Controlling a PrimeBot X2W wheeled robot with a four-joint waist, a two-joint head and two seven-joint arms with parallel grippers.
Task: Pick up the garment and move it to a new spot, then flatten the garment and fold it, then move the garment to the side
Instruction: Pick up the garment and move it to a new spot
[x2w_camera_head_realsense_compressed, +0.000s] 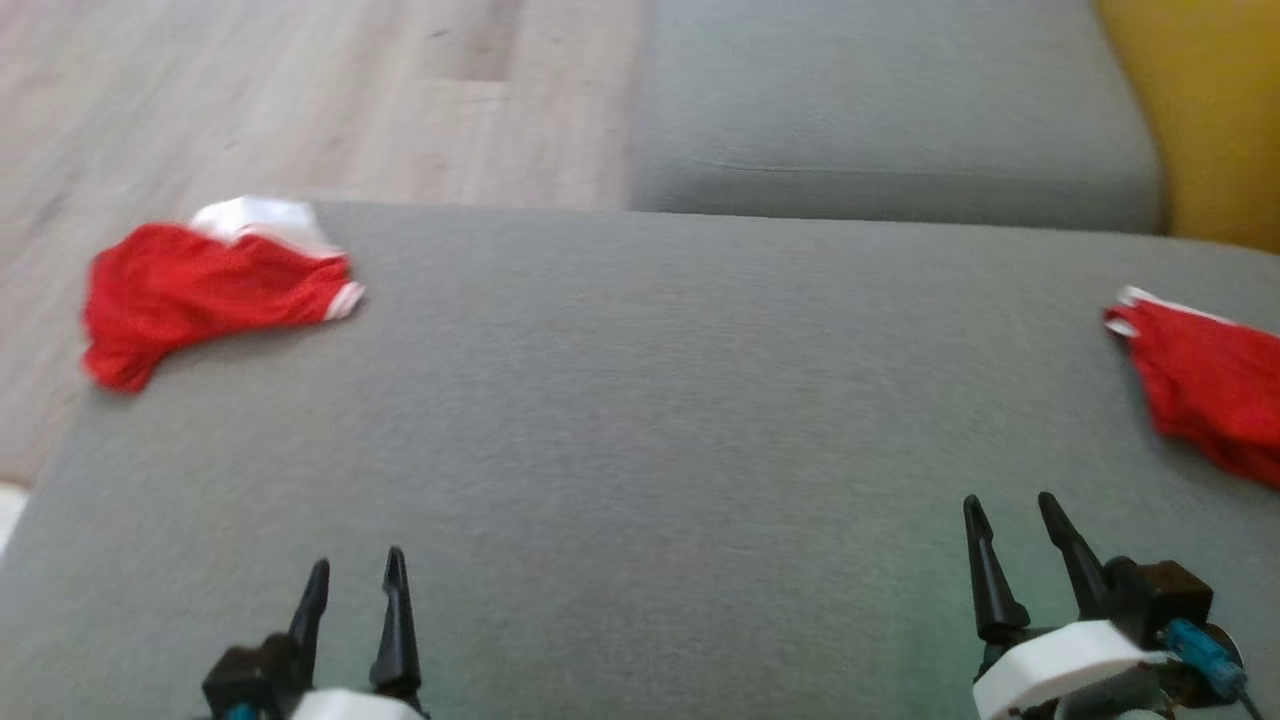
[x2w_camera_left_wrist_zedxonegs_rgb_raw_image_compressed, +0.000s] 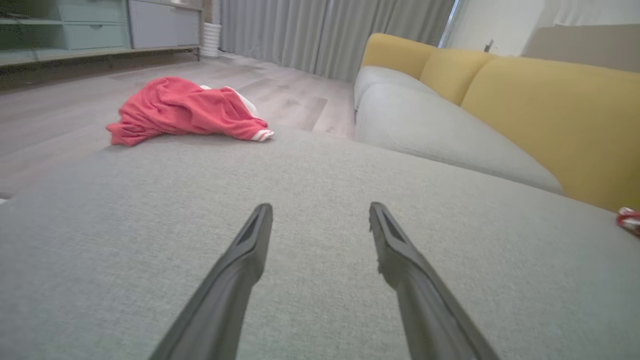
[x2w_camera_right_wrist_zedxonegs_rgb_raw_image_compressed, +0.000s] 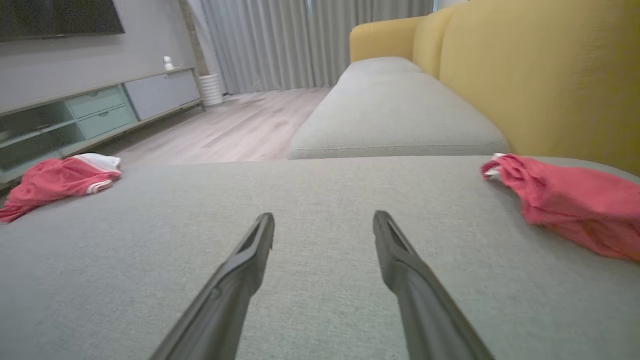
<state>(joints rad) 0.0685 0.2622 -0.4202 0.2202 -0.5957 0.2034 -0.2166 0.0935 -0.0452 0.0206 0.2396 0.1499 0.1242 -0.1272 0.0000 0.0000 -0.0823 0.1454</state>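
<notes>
Garment (x2w_camera_head_realsense_compressed: 215, 290) lies crumpled on grey cushion (x2w_camera_head_realsense_compressed: 640, 400); left gripper (x2w_camera_head_realsense_compressed: 357, 558) and right gripper (x2w_camera_head_realsense_compressed: 1007, 499) spread, empty.

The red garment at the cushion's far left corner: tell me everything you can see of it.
The red garment is soft, thin-looking cloth with white trim at one hem and a white part on its far side. It lies crumpled in a low heap, unfolded, at the far left corner of the grey cushion, reaching its edge. Only the cushion touches it.
</notes>
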